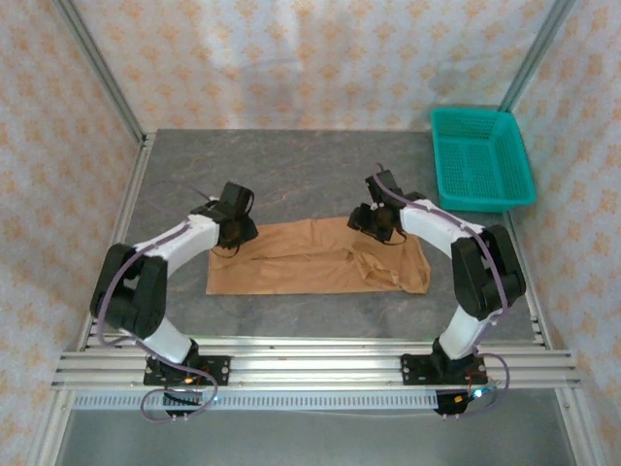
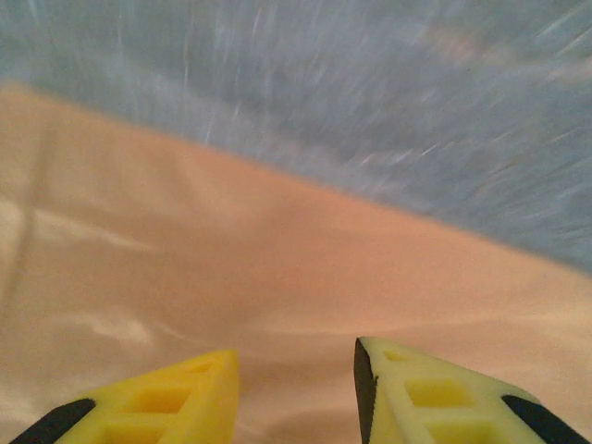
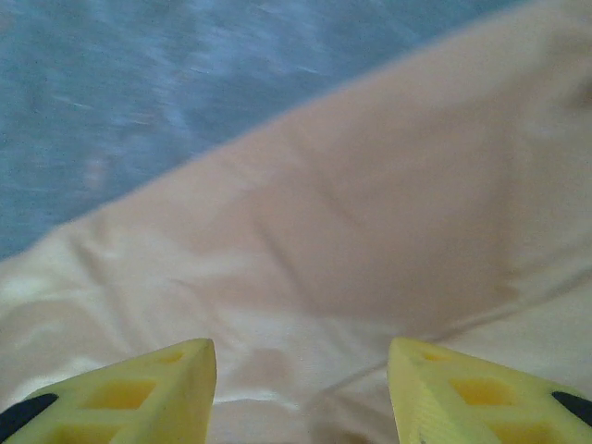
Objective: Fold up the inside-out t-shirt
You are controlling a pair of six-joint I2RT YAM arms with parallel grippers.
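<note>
- Top view: the tan t-shirt (image 1: pixel 315 257) lies across the middle of the bench (image 1: pixel 291 175) as a long flat band running left to right. Its right end is rumpled into a raised crease.
- The left hand (image 1: pixel 235 233) hangs over the band's far-left corner, and the right hand (image 1: pixel 380 226) hangs over its far edge toward the right. I judge they are set there because the far edge is the one to take for a fold toward the near side.
- A teal basket (image 1: pixel 482 160) sits at the far-right corner, well apart from the cloth.
- From above, the wrists cover both sets of fingertips, so neither opening can be read here. No white label can be made out on the cloth.
- Left wrist view: the two yellow fingers (image 2: pixel 185 398) stand apart, with bare cloth showing in the gap and nothing pinched, so this hand is spread.
- The cloth's far edge runs diagonally against the grey bench beyond. The picture is smeared, so I cannot tell whether the tips touch the fabric.
- Right wrist view: the fingers (image 3: pixel 139 388) stand wider apart, again with nothing between them, so this hand is spread too.
- The shirt lies below in soft folds, and its far edge slants up to the right with bench beyond it on the left. The frame's bottom cuts off the finger bases, and blur hides any contact.
</note>
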